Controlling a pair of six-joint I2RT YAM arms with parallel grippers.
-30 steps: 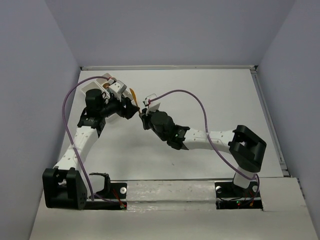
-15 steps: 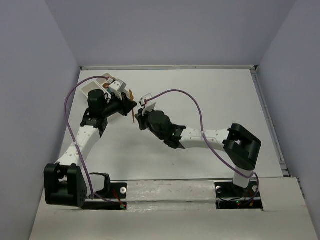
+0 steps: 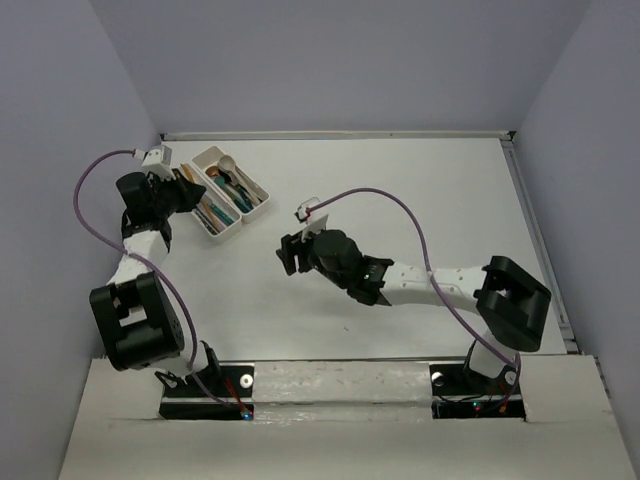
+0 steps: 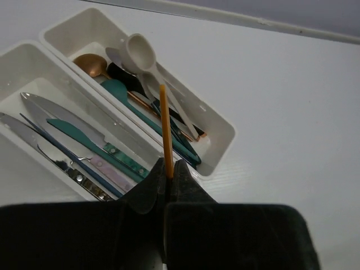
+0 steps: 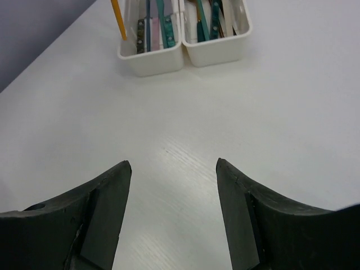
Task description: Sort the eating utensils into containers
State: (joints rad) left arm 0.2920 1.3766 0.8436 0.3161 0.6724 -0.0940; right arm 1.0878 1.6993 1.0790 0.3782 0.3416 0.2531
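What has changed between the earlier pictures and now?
The right gripper opened and let go of the orange utensil, then drew back slightly. The left gripper shut on it and swung left, over the left-hand tray. The trays seem unmoved.

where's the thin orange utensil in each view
Top external: too small to make out; look at the left gripper over the joined white plastic trays.
Left wrist: centre, thin orange utensil standing up out of the shut left gripper.
Right wrist: top left, by the left-hand tray's end.
Shared landmark: the trays.
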